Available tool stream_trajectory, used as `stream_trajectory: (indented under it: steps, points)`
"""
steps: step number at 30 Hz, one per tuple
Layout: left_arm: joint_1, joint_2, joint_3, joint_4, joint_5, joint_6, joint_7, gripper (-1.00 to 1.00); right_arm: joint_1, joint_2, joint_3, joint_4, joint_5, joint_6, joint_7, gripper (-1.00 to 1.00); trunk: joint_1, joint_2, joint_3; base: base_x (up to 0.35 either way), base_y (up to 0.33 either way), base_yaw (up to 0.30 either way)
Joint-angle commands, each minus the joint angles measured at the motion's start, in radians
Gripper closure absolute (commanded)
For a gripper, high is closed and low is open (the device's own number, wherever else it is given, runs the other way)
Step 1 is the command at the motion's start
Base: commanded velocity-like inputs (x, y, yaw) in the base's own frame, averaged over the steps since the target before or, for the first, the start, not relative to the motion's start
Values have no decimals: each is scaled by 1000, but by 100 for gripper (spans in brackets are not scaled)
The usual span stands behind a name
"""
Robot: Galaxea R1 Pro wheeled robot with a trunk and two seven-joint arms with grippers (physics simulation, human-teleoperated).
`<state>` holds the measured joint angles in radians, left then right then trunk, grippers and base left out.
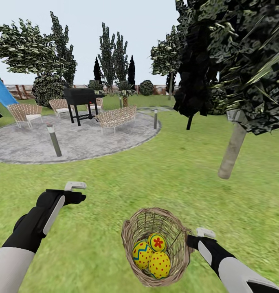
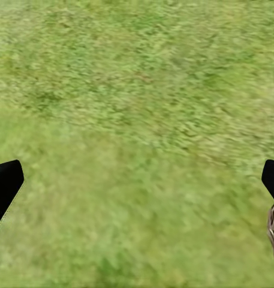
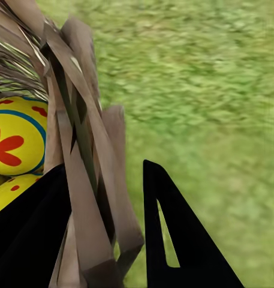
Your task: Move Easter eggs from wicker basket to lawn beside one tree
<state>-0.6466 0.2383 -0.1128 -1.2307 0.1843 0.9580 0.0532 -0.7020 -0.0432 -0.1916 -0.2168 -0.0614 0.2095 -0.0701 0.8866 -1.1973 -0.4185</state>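
Observation:
The brown wicker basket (image 1: 129, 228) hangs low in the head view above the lawn (image 1: 155, 171), tilted towards me. Three yellow eggs lie inside: a red-flower egg (image 1: 157, 242), a blue-zigzag egg (image 1: 141, 254) and a red-dotted egg (image 1: 160, 264). My right gripper (image 1: 194, 238) is at the basket's right rim. In the right wrist view the right gripper (image 3: 104, 168) has one finger inside and one outside the basket wall (image 3: 83, 150), shut on it, beside the flower egg (image 3: 14, 144). My left gripper (image 1: 76, 191) hangs open over bare grass. The tree's pale grey trunk (image 1: 233, 150) rises ahead right.
A thin black-trunked tree (image 1: 190, 122) stands beyond the grey trunk. A grey paved patio (image 1: 74, 138) with wicker chairs, a black grill (image 1: 80, 97) and short bollards (image 1: 53, 140) lies ahead left. Open grass spreads between me and the trunk.

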Motion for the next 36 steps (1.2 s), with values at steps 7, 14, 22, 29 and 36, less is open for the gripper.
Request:
stream_trajectory:
  steps: [7, 14, 22, 29, 36]
  points:
    - [-1, 0, -5, 2, 5, 2, 6, -100, -1, -1, -7, -4, -11, 4, -2, 100, 0, -1, -1, 237, 214, 0]
    - [-1, 1, -4, 2, 6, 2, 7, -100, -1, 0, -8, -3, -11, 4, -2, 100, 0, -1, -1, 238, 210, 0]
    - [-1, 1, -3, 2, 7, 2, 5, -100, -1, 0, -6, -3, -11, 4, -2, 100, 0, -1, -1, 237, 210, 0]
    - [-1, 1, -4, 4, 6, 2, 5, -100, -1, 0, -7, -1, -11, 4, -2, 100, 0, -1, -1, 237, 210, 0]
    - [-1, 1, -3, 4, 6, 2, 5, -100, -1, 0, -6, -1, -11, 4, -2, 100, 0, -1, -1, 237, 208, 0]
